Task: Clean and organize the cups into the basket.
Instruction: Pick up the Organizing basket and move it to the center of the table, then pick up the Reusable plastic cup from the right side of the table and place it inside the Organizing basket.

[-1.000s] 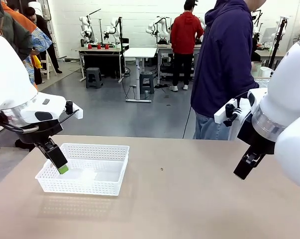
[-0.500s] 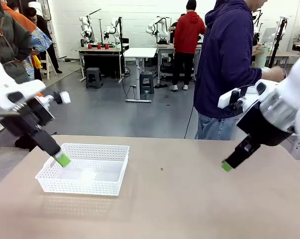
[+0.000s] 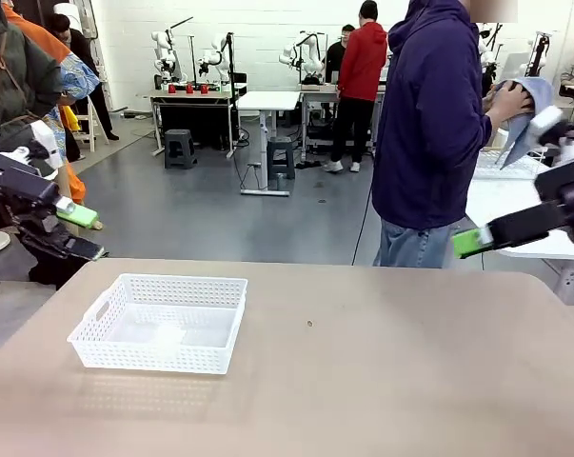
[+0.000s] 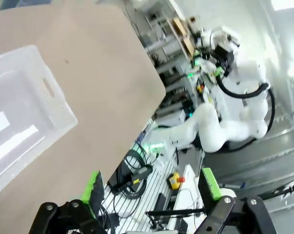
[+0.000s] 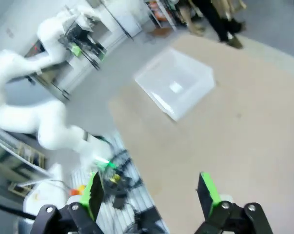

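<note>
The white lattice-mesh basket [image 3: 158, 324] sits empty on the left part of the tan table [image 3: 382, 381]; it also shows as the basket [image 4: 20, 122] and the basket [image 5: 176, 83] in the wrist views. My left gripper [image 3: 80, 232] hangs open at the far left, above and left of the basket. Raised off the table at the far right, my right gripper [image 3: 475, 241] points toward the middle. In the wrist views both the left gripper [image 4: 150, 187] and the right gripper [image 5: 150, 190] are open and hold nothing. No cups are on the tan table.
A person in a navy hoodie [image 3: 429, 124] stands at the far right side of the table, both hands on a blue-grey cloth [image 3: 524, 105]. A white side table [image 3: 515, 205] stands behind my right gripper. Other people and tables are farther back.
Both arms swung up and outward from the table. The left gripper left the basket's near-left rim. The right gripper rose to the right edge. The person lifted the cloth.
</note>
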{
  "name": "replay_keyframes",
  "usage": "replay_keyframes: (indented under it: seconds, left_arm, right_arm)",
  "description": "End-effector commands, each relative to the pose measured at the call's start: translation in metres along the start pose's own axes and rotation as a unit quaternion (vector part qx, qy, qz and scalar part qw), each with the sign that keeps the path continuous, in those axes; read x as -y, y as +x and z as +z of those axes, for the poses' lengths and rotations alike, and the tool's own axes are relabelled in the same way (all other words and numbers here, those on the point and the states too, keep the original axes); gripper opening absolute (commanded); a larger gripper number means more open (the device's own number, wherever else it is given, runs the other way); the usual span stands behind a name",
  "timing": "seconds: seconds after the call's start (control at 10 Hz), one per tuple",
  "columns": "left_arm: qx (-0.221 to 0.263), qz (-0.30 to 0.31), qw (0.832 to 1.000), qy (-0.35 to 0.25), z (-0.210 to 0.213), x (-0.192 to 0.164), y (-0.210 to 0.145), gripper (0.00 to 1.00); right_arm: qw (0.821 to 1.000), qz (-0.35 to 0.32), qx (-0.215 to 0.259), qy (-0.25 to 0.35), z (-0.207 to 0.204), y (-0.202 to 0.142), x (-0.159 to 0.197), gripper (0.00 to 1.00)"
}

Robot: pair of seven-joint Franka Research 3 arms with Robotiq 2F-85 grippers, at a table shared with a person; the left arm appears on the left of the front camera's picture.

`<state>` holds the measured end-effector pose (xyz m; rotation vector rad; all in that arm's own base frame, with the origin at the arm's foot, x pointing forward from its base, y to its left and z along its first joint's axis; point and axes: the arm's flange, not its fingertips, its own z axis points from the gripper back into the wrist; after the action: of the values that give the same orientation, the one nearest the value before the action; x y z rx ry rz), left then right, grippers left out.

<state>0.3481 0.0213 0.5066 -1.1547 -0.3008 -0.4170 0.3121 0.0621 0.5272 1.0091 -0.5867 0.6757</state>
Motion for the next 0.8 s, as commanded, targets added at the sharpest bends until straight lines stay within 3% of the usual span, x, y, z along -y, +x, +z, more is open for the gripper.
replay_keyframes:
  seconds: [0.0,0.2,0.5,0.7]
  left_arm:
    - [0.045,0.004,0.999,0.028,0.030,-0.014,0.000,1.00]
    - [0.086,0.021,0.996,0.034,0.071,-0.024,-0.009,1.00]
    - [0.146,0.036,0.986,0.070,0.130,-0.027,-0.039,1.00]
    - [0.181,0.060,0.980,0.065,0.156,-0.041,-0.056,1.00]
  right_arm:
    - [0.996,-0.058,0.041,0.046,0.026,-0.050,0.029,1.00]
    - [0.988,-0.093,0.085,0.090,0.064,-0.070,0.052,1.00]
    - [0.975,-0.176,0.106,0.086,0.123,-0.124,0.069,1.00]
    - [0.963,-0.205,0.152,0.086,0.157,-0.161,0.073,1.00]
